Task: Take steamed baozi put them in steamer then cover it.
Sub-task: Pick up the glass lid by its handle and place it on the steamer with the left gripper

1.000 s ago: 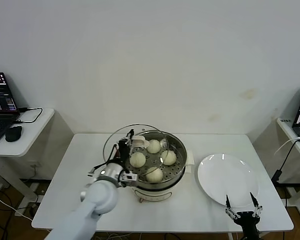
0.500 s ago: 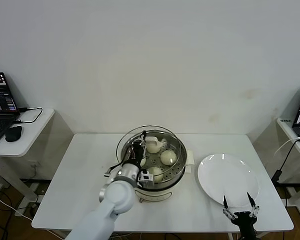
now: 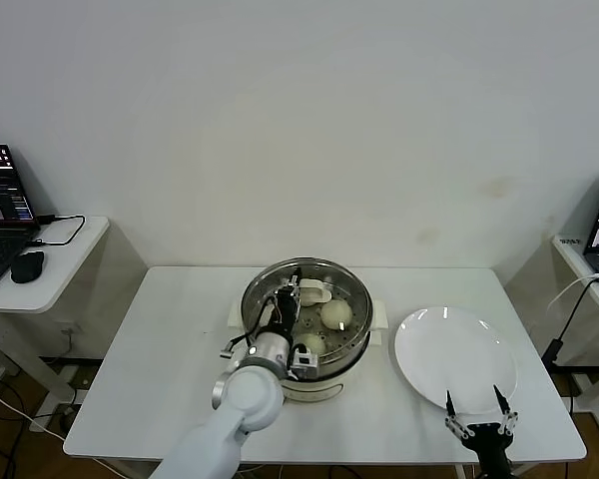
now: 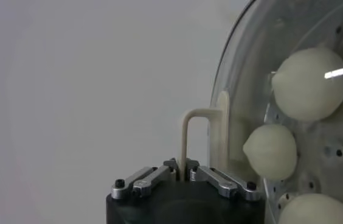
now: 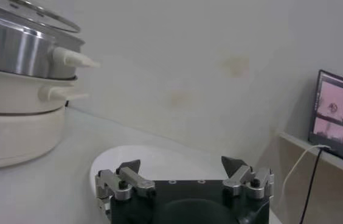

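Left gripper (image 4: 183,172), reaching over the steamer (image 3: 324,344), pinches the cover (image 3: 301,292) by its handle.

The steamer (image 3: 331,351) is shiny polished steel on a smooth white plastic base, with a perforated metal tray inside. The cover (image 3: 304,299) is clear glossy glass with a metal rim and a cream plastic bar handle (image 4: 197,141). The steamed baozi (image 4: 309,83) look smooth, matt and doughy. The plate (image 3: 455,357) is glossy white. The counter (image 3: 160,359) is matt white. The left gripper (image 4: 182,173) has black plastic housing and bare metal jaws.
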Available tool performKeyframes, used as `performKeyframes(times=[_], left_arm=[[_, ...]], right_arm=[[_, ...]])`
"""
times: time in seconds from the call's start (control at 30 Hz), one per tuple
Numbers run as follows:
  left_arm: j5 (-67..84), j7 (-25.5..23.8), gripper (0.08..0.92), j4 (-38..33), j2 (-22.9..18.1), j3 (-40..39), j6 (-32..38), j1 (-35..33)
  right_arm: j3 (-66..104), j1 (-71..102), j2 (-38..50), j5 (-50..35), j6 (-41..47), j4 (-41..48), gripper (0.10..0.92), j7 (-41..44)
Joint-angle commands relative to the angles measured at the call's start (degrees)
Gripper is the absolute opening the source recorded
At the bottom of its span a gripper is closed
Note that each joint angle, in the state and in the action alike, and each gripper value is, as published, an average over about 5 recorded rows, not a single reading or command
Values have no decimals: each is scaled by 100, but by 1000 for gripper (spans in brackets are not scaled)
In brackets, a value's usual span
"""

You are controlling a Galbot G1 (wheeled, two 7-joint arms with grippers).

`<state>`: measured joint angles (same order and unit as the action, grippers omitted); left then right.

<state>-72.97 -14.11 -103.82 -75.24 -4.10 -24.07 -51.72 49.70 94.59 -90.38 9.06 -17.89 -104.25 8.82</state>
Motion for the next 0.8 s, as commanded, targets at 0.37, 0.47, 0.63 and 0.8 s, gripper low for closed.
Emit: performKeyframes(times=[0.37,0.47,0.63,0.8], left_arm=[[-171,15,152,101,-120,-61,47,-42],[-211,15,152,116,-127,-37,60,-53],[-283,25,152,142,-138,1,93,-70],[-331,19,152,123,-168,41,171,-109]], right_arm=[[-32,-14,-1,18,-8,35,823,-7],[-37,-12,-1,22,-10,32,823,-7],[-46,-15,-1,27,-12,32,823,-7],[-59,-17,-2,35,-14,37,823,-7]])
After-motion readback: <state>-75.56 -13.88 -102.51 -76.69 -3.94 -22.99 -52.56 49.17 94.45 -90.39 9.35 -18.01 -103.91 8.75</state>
